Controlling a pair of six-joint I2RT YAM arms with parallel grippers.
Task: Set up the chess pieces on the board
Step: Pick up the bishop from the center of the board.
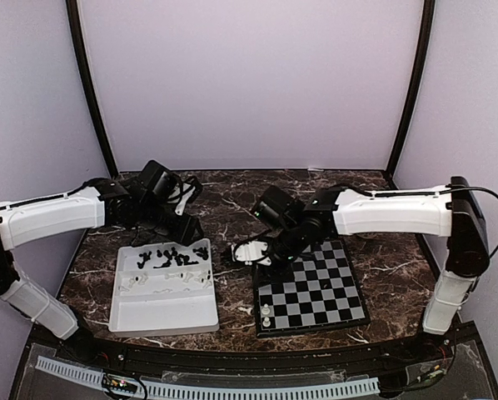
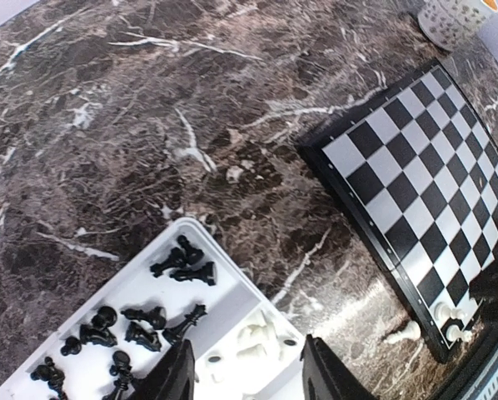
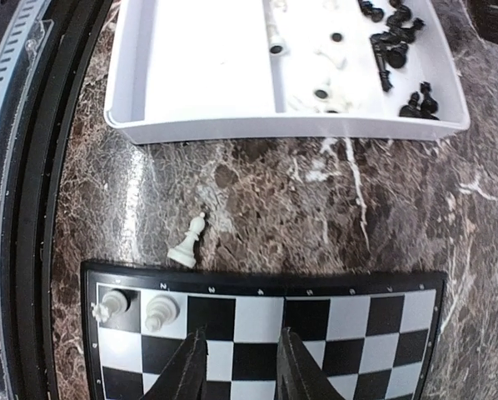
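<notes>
The work area is closed in by plain, pale panels with a faint lilac tint: a back wall [image 1: 249, 83], a left wall [image 1: 24, 100] and a right wall [image 1: 474, 92], all bare and smooth. Where the panels meet, a thin black left pole [image 1: 88, 92] and a matching right pole [image 1: 411, 92] rise from the far corners, leaning slightly outward towards the top. The desk [image 1: 232, 187] has a dark brown marble-look top crossed by white veins, and it is glossy enough to catch soft glare. A black rail [image 1: 232, 362] runs along its near edge, with a white slotted strip [image 1: 232, 390] just in front. The light is even and cool, casting only soft shadows.
</notes>
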